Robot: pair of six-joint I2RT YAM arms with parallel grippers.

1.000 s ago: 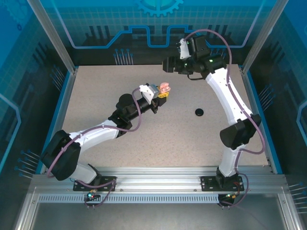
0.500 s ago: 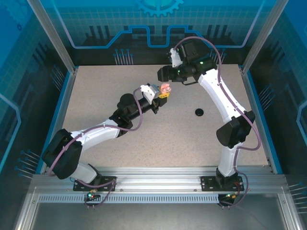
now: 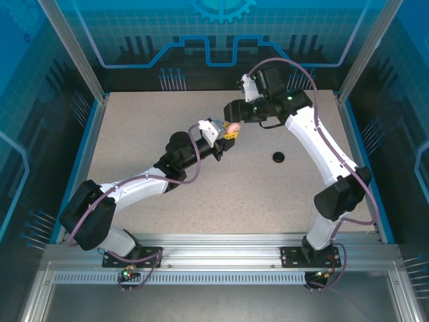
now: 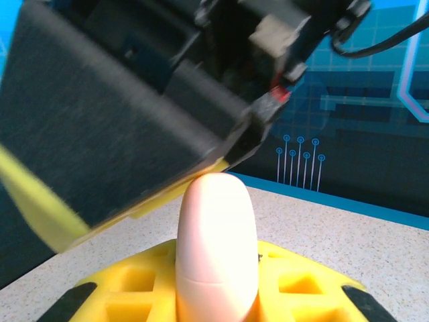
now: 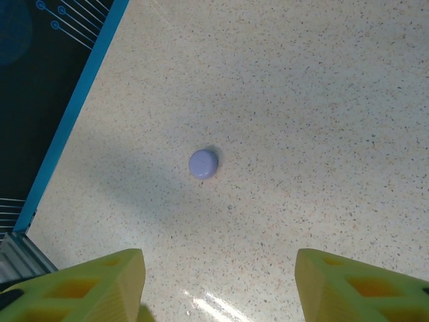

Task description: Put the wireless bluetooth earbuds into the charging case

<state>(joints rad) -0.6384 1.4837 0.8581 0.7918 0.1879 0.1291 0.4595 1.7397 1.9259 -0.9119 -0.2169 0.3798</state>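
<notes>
Pale pink charging case (image 4: pixel 216 248) held up off the tabletop (image 3: pixel 234 194), toward the far edge, roughly midway between left and right edges. Left gripper (image 3: pixel 232 131) is clamped on it, with yellow fingers (image 4: pixel 141 282) pressed to both flanks. Case stands on edge and reads as a smooth rounded oval with a faint seam low down; appears closed, though the view is edge-on and close, so not certain.

Right gripper (image 5: pixel 220 268) sits just above and behind the case, nose pointed left, past it. Its yellow fingers (image 5: pixel 100 285) stand apart with nothing between them. In the left wrist view its dark body looms over the case, and a yellow finger edge meets or nearly meets the case's top; contact cannot be confirmed.

Black round case (image 3: pixel 278 157) lies flat on the tabletop, right of centre, well apart from both grippers.

Small lavender round case (image 5: pixel 203 164) lies flat on bare tabletop, near a blue-trimmed edge.
</notes>
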